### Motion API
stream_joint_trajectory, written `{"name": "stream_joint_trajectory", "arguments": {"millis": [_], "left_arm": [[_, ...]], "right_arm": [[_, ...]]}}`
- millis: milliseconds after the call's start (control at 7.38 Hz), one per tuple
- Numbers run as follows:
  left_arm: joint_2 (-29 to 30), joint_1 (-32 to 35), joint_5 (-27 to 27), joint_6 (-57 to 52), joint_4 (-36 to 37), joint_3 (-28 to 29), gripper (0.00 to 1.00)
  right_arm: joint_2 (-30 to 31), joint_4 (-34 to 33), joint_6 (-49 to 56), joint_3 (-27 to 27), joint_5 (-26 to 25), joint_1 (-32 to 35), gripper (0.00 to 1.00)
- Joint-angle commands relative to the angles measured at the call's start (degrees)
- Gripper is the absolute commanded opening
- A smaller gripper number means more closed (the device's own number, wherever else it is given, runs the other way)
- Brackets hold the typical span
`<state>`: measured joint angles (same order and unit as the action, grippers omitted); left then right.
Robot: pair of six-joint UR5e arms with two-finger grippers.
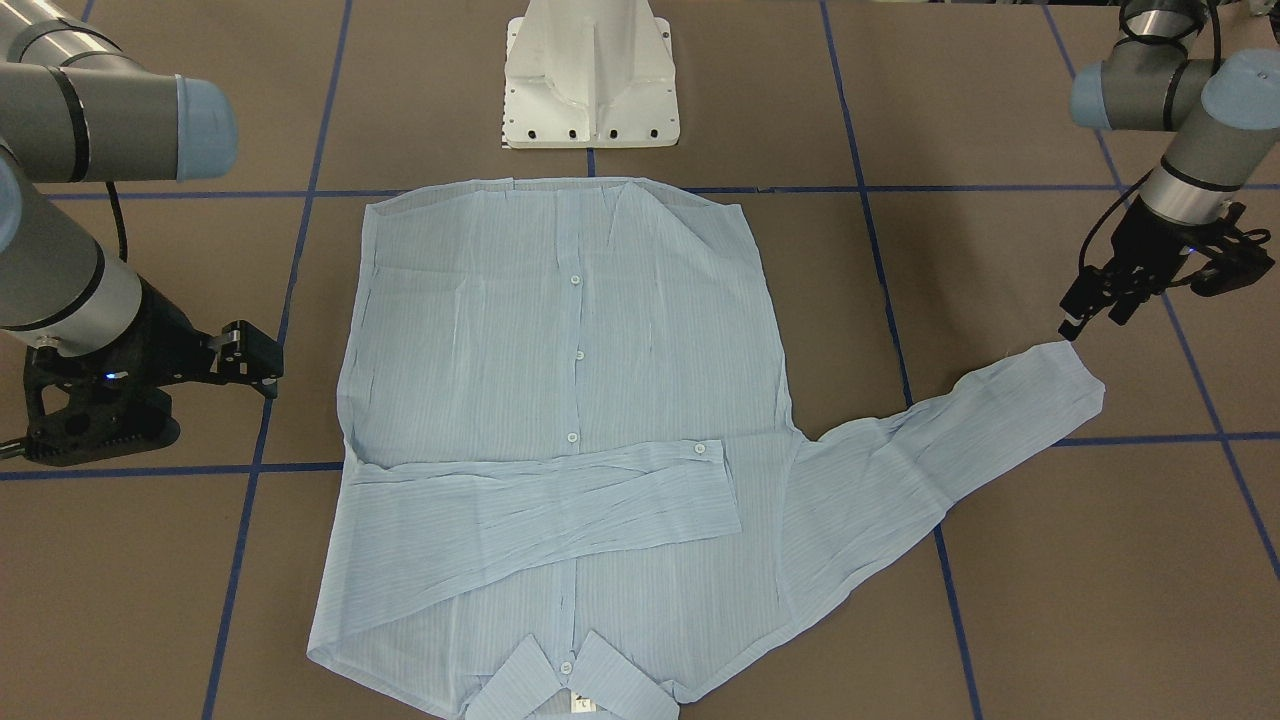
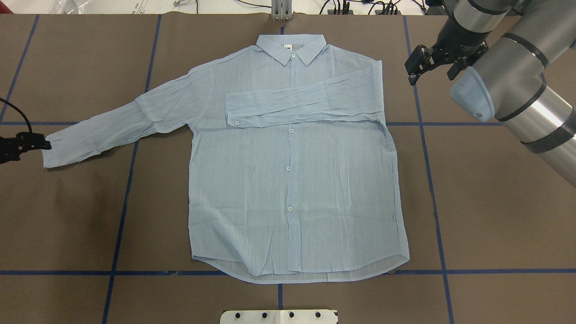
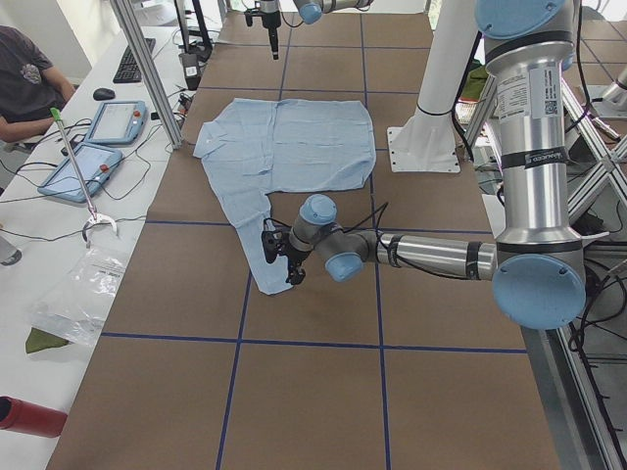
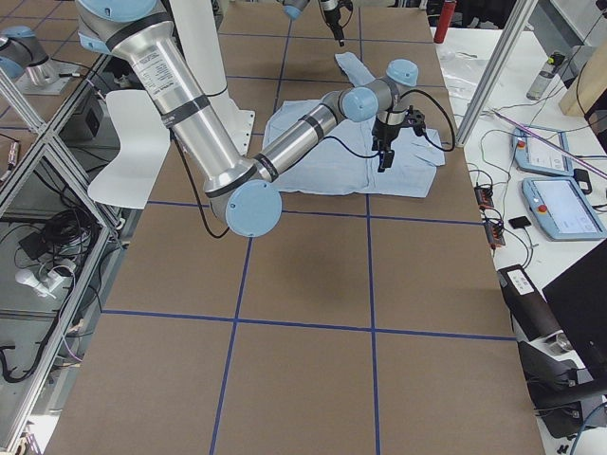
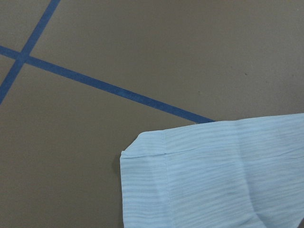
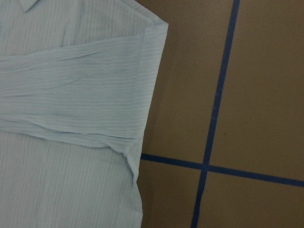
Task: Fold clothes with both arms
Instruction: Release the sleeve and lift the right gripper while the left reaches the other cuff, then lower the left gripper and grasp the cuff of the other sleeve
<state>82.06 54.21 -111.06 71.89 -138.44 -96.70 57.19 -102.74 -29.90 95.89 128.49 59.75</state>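
**Shirt laid flat, one sleeve folded, both grippers clear of the cloth**

The light-blue pinstriped shirt (image 2: 292, 180) lay face up and buttoned in the middle of the table (image 2: 495, 202). Its collar (image 2: 291, 45) pointed at the far edge and its hem lay near the edge by the white pedestal (image 1: 590, 80). The right sleeve (image 2: 301, 103) was folded flat across the chest, and its buttoned cuff ended just past the button placket. The left sleeve (image 2: 121, 121) ran out straight and slanting toward the table's left end. Its cuff (image 2: 54, 155) lay flat on the brown surface, partly across a blue tape line (image 5: 118, 90).

The left gripper (image 1: 1095, 315) stood low, just beside that cuff's end, with its fingers parted and nothing between them. I could not tell whether a fingertip touched the fabric.

The right gripper (image 2: 431, 76) hung over bare table just beyond the shirt's right shoulder, near the far edge and apart from the cloth. Its jaws were spread and empty. Its wrist view looked down on the folded sleeve and the shoulder edge.
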Motion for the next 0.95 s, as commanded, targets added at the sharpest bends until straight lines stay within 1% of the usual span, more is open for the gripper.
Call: {"name": "stream_joint_trajectory", "arguments": {"millis": [0, 271, 542, 813], "left_arm": [[0.9, -1.37, 1.27, 0.01, 0.02, 1.85, 0.86], [2.05, -2.87, 1.81, 0.01, -0.07, 3.62, 0.82], [2.05, -2.88, 1.81, 0.09, -0.07, 4.32, 0.75], [2.05, -2.97, 1.81, 0.01, -0.16, 5.03, 0.73]], "right_arm": [[0.03, -0.01, 0.02, -0.18, -0.08, -0.16, 1.0], [0.03, 0.17, -0.33, 0.43, -0.44, -0.51, 1.0], [0.03, 0.26, -0.68, 0.52, -0.52, -0.6, 1.0], [-0.06, 0.26, -0.77, 0.43, -0.61, -0.6, 1.0]]}}
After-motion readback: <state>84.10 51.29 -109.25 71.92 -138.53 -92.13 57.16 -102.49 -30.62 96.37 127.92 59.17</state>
